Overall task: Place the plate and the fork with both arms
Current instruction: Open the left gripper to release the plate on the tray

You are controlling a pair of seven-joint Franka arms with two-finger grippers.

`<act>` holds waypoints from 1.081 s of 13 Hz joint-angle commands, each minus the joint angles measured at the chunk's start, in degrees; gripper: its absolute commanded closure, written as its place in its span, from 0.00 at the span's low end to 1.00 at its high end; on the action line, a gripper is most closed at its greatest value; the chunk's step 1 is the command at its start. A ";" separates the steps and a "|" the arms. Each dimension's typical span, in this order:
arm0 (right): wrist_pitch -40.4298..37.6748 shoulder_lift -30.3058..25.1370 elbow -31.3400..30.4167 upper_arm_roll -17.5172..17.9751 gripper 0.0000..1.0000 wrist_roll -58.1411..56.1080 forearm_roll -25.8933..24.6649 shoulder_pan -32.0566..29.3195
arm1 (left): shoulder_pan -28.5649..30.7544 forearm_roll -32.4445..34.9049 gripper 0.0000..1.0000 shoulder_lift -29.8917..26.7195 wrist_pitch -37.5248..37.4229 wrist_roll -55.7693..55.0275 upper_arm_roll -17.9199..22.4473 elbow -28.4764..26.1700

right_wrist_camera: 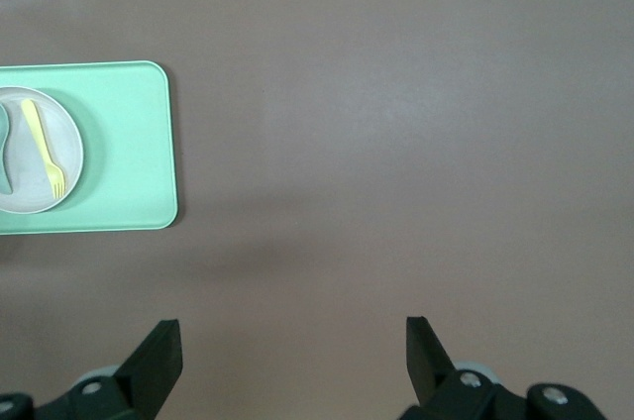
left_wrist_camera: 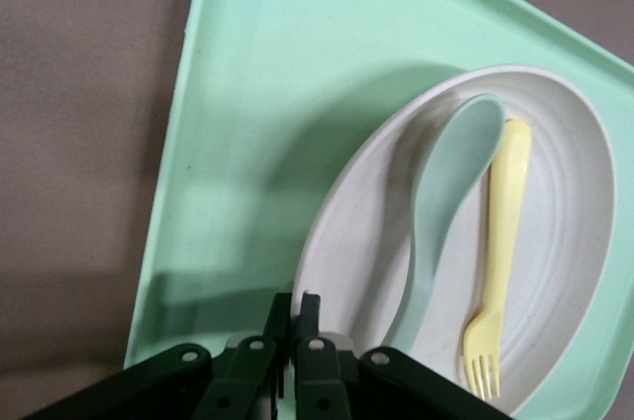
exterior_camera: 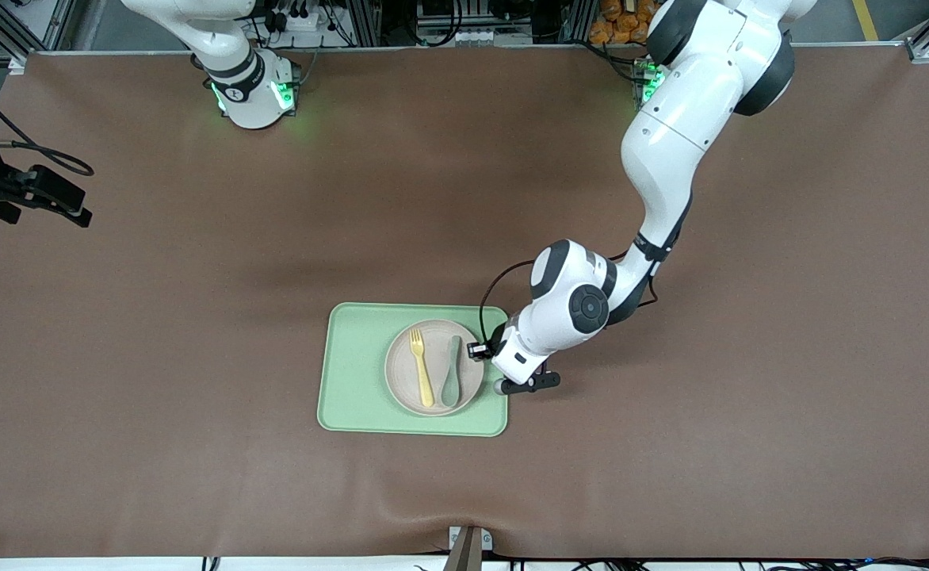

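The pale beige-pink plate [exterior_camera: 401, 366] lies on the light-green tray [exterior_camera: 353, 373]. The pale-yellow fork [exterior_camera: 421, 369] lies in the plate, beside a grey-green spoon [exterior_camera: 453, 373]. My left gripper [exterior_camera: 487, 363] is low at the plate's edge toward the left arm's end. In the left wrist view its fingers [left_wrist_camera: 298, 309] are shut on the plate's rim [left_wrist_camera: 565, 202], with the fork [left_wrist_camera: 503, 232] and spoon [left_wrist_camera: 446, 202] in the plate. My right gripper [right_wrist_camera: 292, 351] is open and empty, held high over bare table toward the right arm's end. Its view shows the plate [right_wrist_camera: 69, 143] and fork [right_wrist_camera: 42, 143] far off.
The tray [left_wrist_camera: 277, 93] sits on the brown table mat, in the half nearer the front camera. It also shows at the edge of the right wrist view [right_wrist_camera: 129, 153]. The left arm reaches down over the table beside the tray.
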 commanded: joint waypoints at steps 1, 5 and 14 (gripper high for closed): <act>-0.74 0.25 0.79 0.32 0.00 -0.72 0.49 -0.67 | -0.75 -1.13 1.00 0.82 0.46 0.33 0.68 2.07; -0.74 0.25 0.79 0.32 0.00 -0.72 0.49 -0.67 | 0.04 -0.70 0.00 -1.90 -1.89 0.24 0.42 1.10; -0.74 0.25 0.79 0.32 0.00 -0.72 0.49 -0.67 | 8.73 16.43 0.00 -28.77 -40.17 0.50 2.96 -1.10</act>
